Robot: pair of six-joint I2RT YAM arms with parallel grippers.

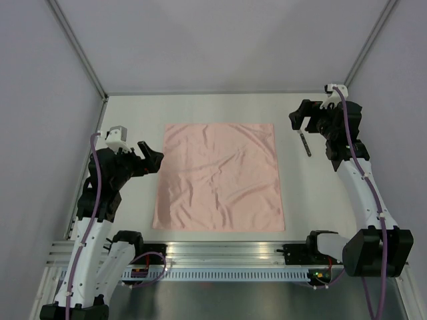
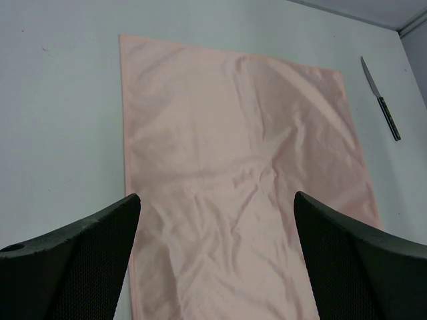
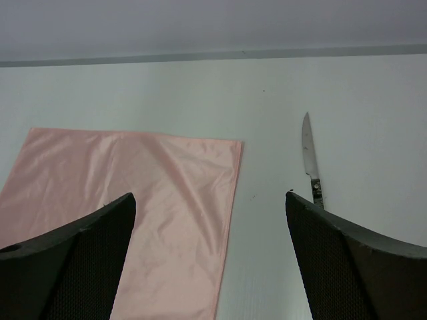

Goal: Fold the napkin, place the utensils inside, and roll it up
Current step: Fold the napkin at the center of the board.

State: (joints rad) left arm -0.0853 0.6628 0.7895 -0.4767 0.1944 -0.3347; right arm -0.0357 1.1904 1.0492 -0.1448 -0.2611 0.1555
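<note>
Zero of three steps done: folding, loading and rolling all remain.
Both pincers are spread wide and empty: the left gripper [image 2: 217, 199] hangs mid-left of the overhead frame beside the napkin [image 1: 219, 177], which lies flat and unfolded at centre; the right gripper [image 3: 210, 196] hovers upper right near the one visible knife [image 1: 305, 143].

White matte table [image 1: 133, 113] runs ahead of both sets of jaws to the back wall [image 1: 220, 40]. Walls are plain pale grey panels: left wall [image 1: 40, 100] outboard of the left jaws, right wall [image 1: 403, 60] outboard of the right. Metal posts [image 1: 77, 47] slant up from the two far corners. Aluminium rail [image 1: 227, 252] along the near edge, behind the jaws; grey metal sheet [image 1: 220, 300] nearer still. Dark seam [image 3: 200, 57] where table meets wall, straight ahead of the right jaws. Light soft and even, shadows faint.
</note>
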